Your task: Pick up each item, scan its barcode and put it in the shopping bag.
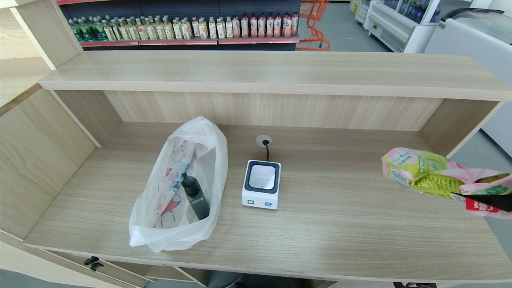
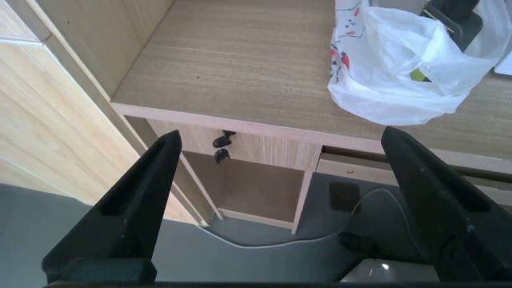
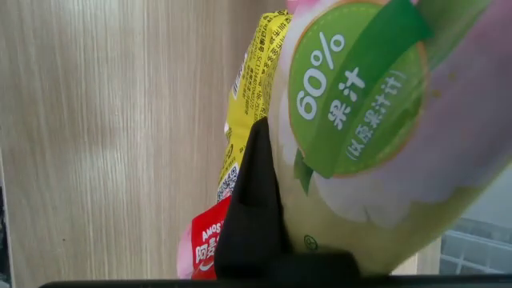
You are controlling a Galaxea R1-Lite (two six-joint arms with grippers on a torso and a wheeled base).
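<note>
My right gripper (image 1: 478,197) hangs above the counter's right end, shut on a pink, green and yellow snack pouch (image 1: 434,173). The pouch (image 3: 360,120) is pressed by one black finger (image 3: 254,210) in the right wrist view. A white barcode scanner (image 1: 261,184) with a dark-rimmed window stands mid-counter. To its left lies the open white shopping bag (image 1: 176,224), with a dark bottle (image 1: 196,195) inside. My left gripper (image 2: 280,208) is open and holds nothing, above and in front of the counter's front edge, near the bag (image 2: 400,72).
The wooden counter (image 1: 340,224) is walled by a raised shelf (image 1: 272,72) behind and side panels left and right. A cable (image 1: 267,151) runs from the scanner to a hole in the counter. Bare counter lies between scanner and pouch.
</note>
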